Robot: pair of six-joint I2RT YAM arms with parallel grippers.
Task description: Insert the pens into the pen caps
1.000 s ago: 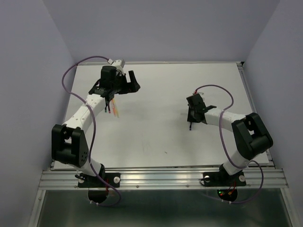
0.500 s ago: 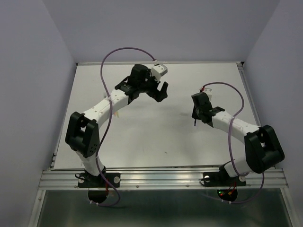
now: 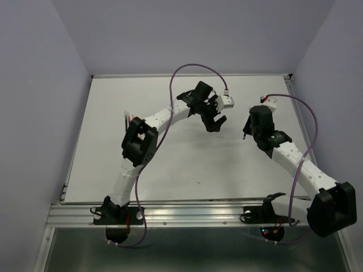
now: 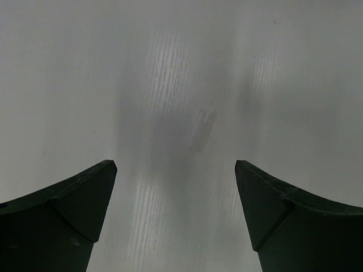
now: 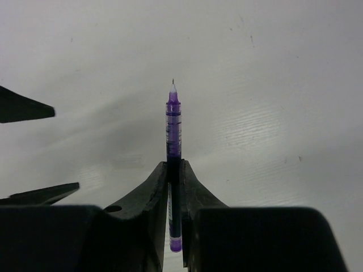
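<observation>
R claw point(image 5: 174, 164) clamps a purple pen point(image 5: 173, 122); L claw point(image 4: 174, 164) is spread wide over a cap point(image 4: 201, 131).
Pen: thin, straight, translucent violet barrel w/ pale cone tip and fine needle point, aimed away from the wrist, lower end pinched betw. black jaws, held over the table point(image 5: 272, 68). Cap: small pale see-through tube, faint, lying flat on the matte white top betw. L's dark wedge-shaped jaws, touching neither.

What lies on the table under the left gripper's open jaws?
One small pale translucent pen cap lies flat on the white table, untouched, below the left gripper. Whatever sits beneath the two dark jaws themselves is covered.
</observation>
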